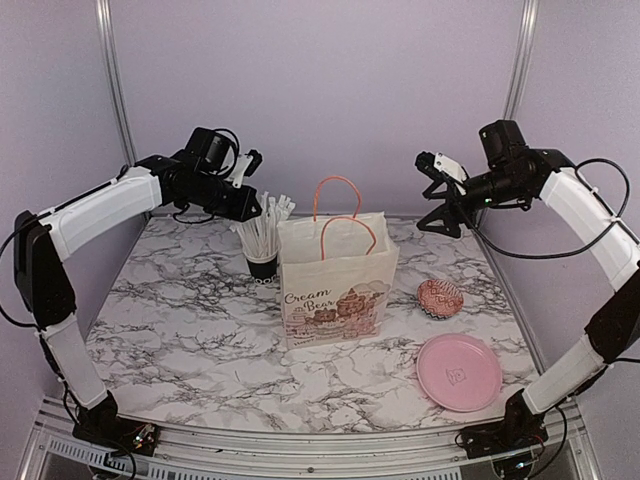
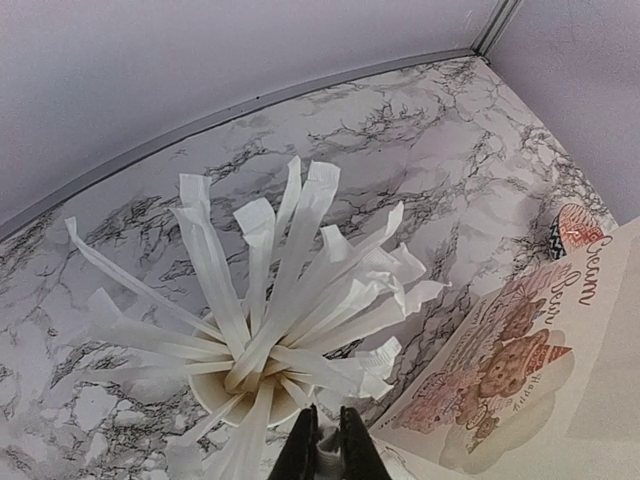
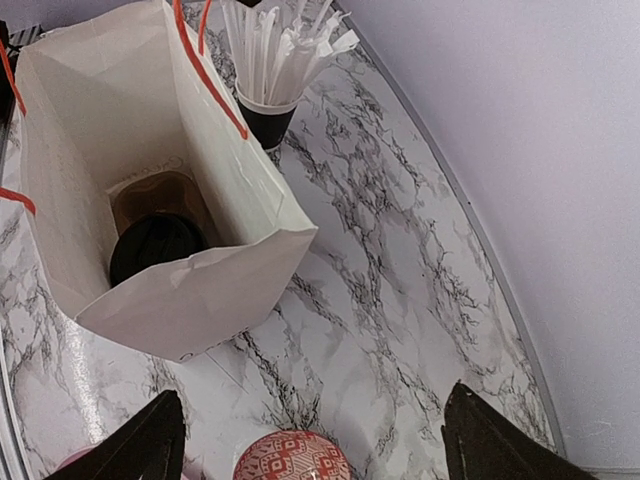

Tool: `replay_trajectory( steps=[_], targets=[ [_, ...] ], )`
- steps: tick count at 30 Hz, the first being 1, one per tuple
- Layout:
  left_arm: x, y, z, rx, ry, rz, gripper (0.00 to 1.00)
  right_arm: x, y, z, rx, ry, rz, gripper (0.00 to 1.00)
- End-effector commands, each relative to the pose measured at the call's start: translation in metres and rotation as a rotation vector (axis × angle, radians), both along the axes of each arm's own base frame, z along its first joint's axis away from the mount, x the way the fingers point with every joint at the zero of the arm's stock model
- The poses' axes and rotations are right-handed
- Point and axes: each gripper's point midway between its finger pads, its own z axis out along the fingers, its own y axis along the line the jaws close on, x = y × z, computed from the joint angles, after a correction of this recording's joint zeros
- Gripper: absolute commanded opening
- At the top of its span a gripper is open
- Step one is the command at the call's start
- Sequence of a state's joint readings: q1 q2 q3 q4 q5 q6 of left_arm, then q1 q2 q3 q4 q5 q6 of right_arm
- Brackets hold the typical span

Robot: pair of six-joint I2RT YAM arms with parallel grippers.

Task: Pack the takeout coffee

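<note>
One black lid is all I can see of the takeout coffee (image 3: 155, 245). Through the right wrist camera it sits at the bottom of the paper bag (image 3: 200, 290), on the brown cardboard tray (image 3: 150, 190) that shows on the bag's floor, with the white walls close around it. The bag stands upright and open-mouthed about mid-table, its orange handles up. Just beside its rear left corner is the black cup of white straws (image 3: 265, 115), the straws fanning out above the bag's rim; I cannot tell whether cup and bag touch. To the bag's right, a little apart, lies a red patterned round piece (image 1: 440, 298). Nearer the front right edge is a pink plate (image 1: 458, 372), inside the rim of the marble table (image 1: 180, 340). Bare marble runs across the left and front-left of the top, and along the back strip behind the bag up to the rail at the wall. My right gripper (image 3: 315, 392) hangs high off the bag's right rear, fingers spread wide and holding nothing, looking down into the bag's mouth. My left gripper (image 2: 328, 420) hovers over the straw cup near the back left, fingers drawn together with the tip of a white straw between them. Both arms ride well above the table.
</note>
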State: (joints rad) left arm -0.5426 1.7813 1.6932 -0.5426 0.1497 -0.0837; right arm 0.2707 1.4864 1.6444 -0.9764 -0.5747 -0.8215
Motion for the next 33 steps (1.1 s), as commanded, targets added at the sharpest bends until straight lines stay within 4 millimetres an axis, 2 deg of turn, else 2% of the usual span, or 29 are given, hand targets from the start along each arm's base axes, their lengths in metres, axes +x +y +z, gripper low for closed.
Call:
replay_trajectory(
  steps=[1, 6, 9, 15, 18, 23, 25, 28, 33],
  targets=[
    [-0.006, 0.009, 0.039, 0.002, -0.081, 0.013, 0.07, 0.003, 0.000, 0.005, 0.012, -0.020, -0.005, 0.86],
    [-0.007, 0.009, 0.045, -0.001, -0.090, 0.008, 0.01, 0.005, 0.000, 0.003, 0.012, -0.017, -0.006, 0.87],
    [-0.013, 0.010, 0.065, 0.003, -0.116, 0.008, 0.00, 0.006, 0.000, 0.004, 0.011, -0.022, -0.009, 0.86],
    [-0.037, 0.028, 0.147, 0.021, -0.271, 0.043, 0.00, 0.009, 0.002, 0.011, 0.022, -0.034, -0.008, 0.86],
    [-0.056, 0.038, 0.184, -0.026, -0.335, 0.050, 0.00, 0.011, 0.005, 0.012, 0.035, -0.025, -0.002, 0.86],
    [-0.103, 0.041, 0.249, -0.163, -0.431, -0.035, 0.00, 0.017, 0.009, 0.015, 0.054, -0.018, 0.002, 0.87],
    [-0.120, 0.044, 0.270, -0.194, -0.474, -0.051, 0.00, 0.019, 0.010, 0.017, 0.065, -0.015, 0.001, 0.86],
    [-0.140, 0.043, 0.281, -0.231, -0.488, -0.108, 0.00, 0.022, 0.012, 0.019, 0.080, -0.013, -0.002, 0.87],
    [-0.163, 0.029, 0.276, -0.290, -0.420, -0.231, 0.00, 0.025, 0.015, 0.017, 0.099, 0.013, -0.007, 0.87]
  ],
)
